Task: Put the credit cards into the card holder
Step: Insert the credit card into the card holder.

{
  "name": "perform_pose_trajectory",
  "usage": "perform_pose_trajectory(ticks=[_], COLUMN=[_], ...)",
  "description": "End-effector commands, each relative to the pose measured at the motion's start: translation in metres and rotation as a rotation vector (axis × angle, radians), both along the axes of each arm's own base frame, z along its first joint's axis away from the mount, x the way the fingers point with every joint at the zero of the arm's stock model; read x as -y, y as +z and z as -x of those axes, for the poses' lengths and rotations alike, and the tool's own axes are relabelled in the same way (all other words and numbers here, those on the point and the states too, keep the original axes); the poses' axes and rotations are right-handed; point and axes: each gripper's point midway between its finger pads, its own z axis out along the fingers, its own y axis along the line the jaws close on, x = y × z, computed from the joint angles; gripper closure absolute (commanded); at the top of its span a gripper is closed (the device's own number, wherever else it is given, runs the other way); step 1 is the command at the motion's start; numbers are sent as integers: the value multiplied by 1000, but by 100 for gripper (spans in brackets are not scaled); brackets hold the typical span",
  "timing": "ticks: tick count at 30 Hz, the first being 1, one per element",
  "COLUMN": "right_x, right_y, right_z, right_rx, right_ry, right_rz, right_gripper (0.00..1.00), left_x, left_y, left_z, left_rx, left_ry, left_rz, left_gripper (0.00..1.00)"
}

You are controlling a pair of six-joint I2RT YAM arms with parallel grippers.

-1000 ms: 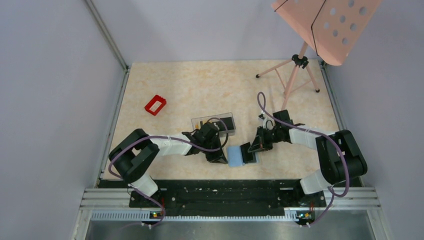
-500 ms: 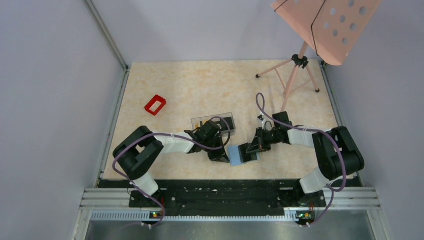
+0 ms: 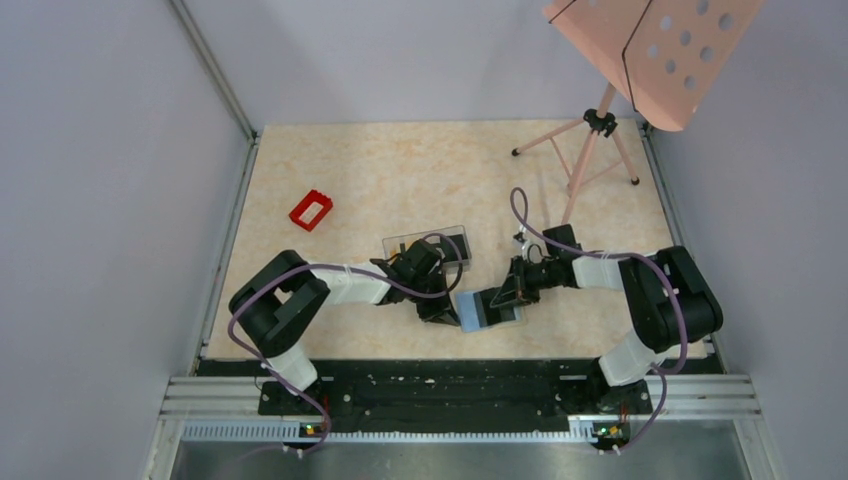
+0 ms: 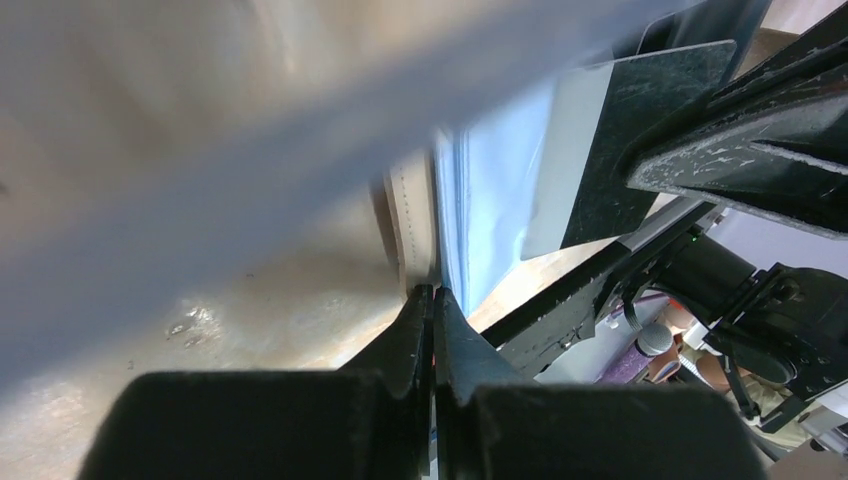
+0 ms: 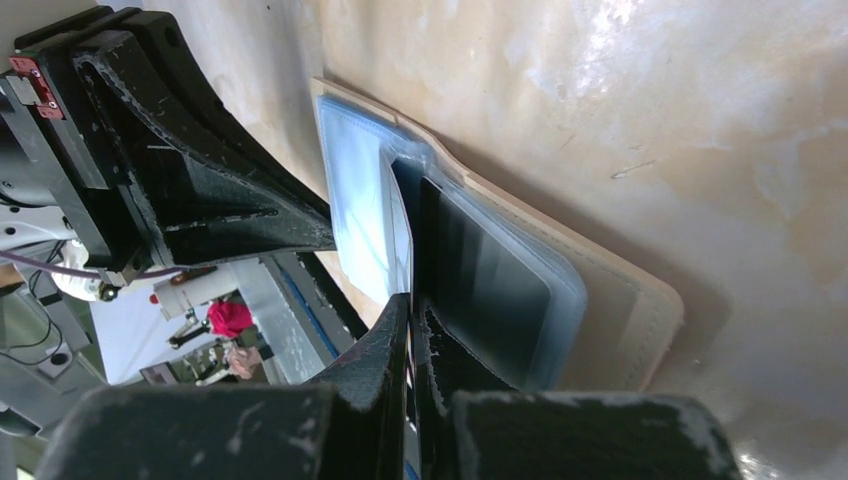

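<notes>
The card holder (image 3: 480, 310) lies open near the table's front edge, light blue lining (image 5: 355, 200) up and tan rim (image 5: 640, 315) showing. My right gripper (image 5: 411, 300) is shut on a black credit card (image 5: 485, 275), whose far end sits in the blue pocket; from the left wrist it shows as the credit card (image 4: 625, 130). My left gripper (image 4: 433, 292) is shut, its tips against the card holder's left edge (image 4: 410, 215). From above, the left gripper (image 3: 444, 312) and right gripper (image 3: 498, 297) flank the card holder. Another dark card (image 3: 453, 245) lies in a clear box.
The clear plastic box (image 3: 415, 243) stands just behind the left gripper. A small red frame (image 3: 311, 210) lies at the left. A pink music stand on a tripod (image 3: 587, 150) occupies the back right corner. Walls close in both sides.
My left gripper's jaws have closed at the card holder's edge. The right gripper has shifted slightly left with the card, and the card holder has turned a little.
</notes>
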Motion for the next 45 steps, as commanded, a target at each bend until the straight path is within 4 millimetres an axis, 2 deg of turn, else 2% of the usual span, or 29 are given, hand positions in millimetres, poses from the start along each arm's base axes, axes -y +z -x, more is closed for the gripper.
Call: perform_pose_trajectory(ticks=[1, 10, 20, 25, 29, 33, 34, 38, 39, 42, 45], right_x=[-7, -29, -9, -3, -9, -24, -29, -44, -45, -40, -33], right_y=[-2, -2, 15, 19, 6, 1, 2, 11, 12, 17, 25], right_z=[2, 11, 2, -1, 7, 14, 15, 17, 17, 13, 8], right_rx=[-10, -17, 34, 55, 6, -23, -29, -31, -28, 4, 55], right_ry=[14, 55, -2, -10, 29, 67, 77, 106, 108, 104, 91], right_rz=[28, 73, 255, 305, 291, 251, 234, 196, 198, 235, 278], right_gripper=[100, 91, 54, 43, 41, 46, 49, 73, 76, 75, 59], left_x=[3, 7, 3, 4, 8, 11, 11, 12, 11, 5, -4], left_y=[-14, -10, -13, -13, -11, -8, -6, -2, 0, 5, 16], left_z=[5, 3, 6, 6, 5, 2, 2, 0, 0, -3, -8], left_rx=[-4, 5, 2, 2, 4, 14, 18, 33, 41, 75, 130], left_ry=[-33, -37, -24, -28, -41, -45, -45, -48, -49, -53, -36], left_rz=[-38, -33, -34, -31, -20, -11, -8, -7, -12, -50, -85], left_gripper=[100, 100, 100, 100, 100, 100, 100, 100, 98, 83, 69])
